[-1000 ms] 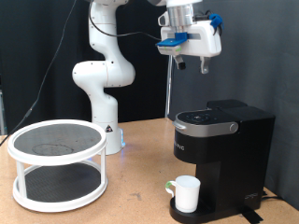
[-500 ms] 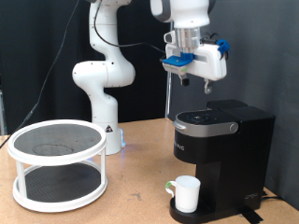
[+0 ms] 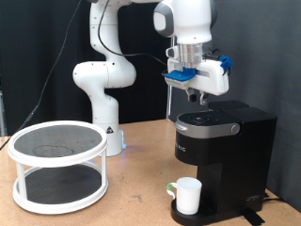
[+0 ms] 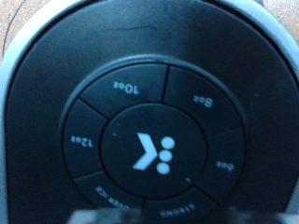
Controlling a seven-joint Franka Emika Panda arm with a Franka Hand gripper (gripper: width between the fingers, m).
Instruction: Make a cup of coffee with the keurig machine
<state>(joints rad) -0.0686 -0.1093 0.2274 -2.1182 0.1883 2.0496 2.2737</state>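
The black keurig machine [image 3: 226, 151] stands at the exterior view's right with its lid down. The white cup [image 3: 187, 195] sits on the machine's drip base under the spout. My gripper [image 3: 198, 96] hangs just above the machine's round control panel [image 3: 205, 120], fingers pointing down and close together, holding nothing. The wrist view is filled by that control panel [image 4: 149, 140]: a centre button with a K mark, ringed by size buttons marked 12oz, 10oz, 8oz and 6oz. Blurred dark fingertips [image 4: 149, 217] show at that picture's edge.
A white two-tier round rack [image 3: 56, 165] stands on the wooden table [image 3: 141, 202] at the exterior view's left. The arm's white base [image 3: 103, 85] rises behind it. A black curtain closes off the back.
My gripper has come down from high above the machine to just over its control panel, shifting slightly to the exterior view's right. The cup and the machine have not moved.
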